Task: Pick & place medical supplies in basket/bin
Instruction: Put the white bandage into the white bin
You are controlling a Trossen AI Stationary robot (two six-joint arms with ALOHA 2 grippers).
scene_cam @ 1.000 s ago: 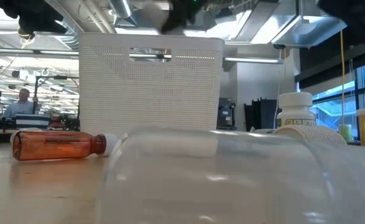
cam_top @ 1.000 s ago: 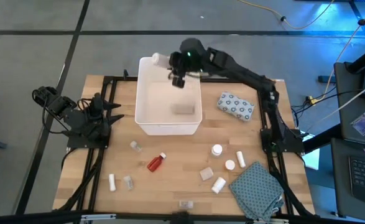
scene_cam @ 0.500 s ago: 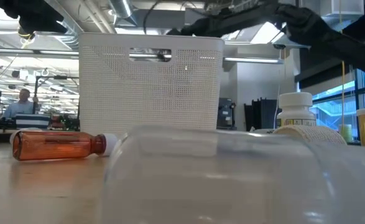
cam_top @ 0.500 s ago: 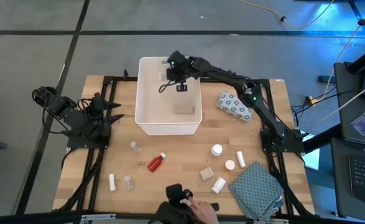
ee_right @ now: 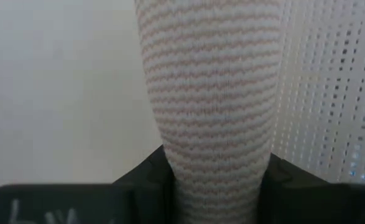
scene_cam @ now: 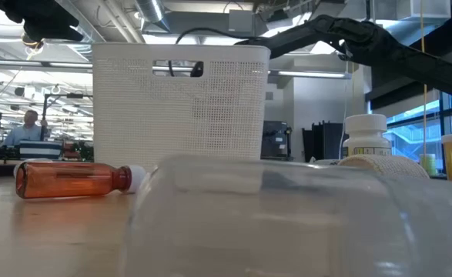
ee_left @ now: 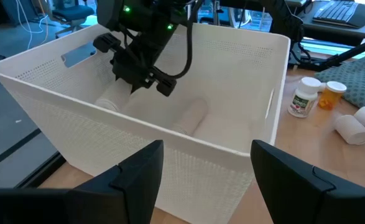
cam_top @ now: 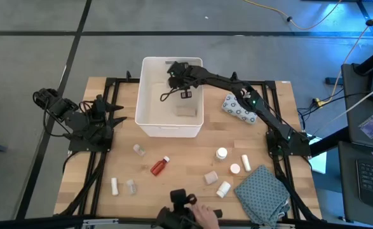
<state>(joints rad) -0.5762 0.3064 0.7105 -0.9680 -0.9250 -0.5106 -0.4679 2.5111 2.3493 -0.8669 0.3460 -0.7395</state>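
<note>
Crowding bin [cam_top: 149,95] front: red bottle [cam_top: 159,166], vials (hand [cam_top: 202,215] nr edge).

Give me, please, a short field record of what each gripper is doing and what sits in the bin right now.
right gripper: inside the bin, shut on a bandage roll
left gripper: open, waiting beside the bin's left wall
bin contents: a beige bandage roll on the floor
red bottle: lying on the table, in front of the bin
</note>
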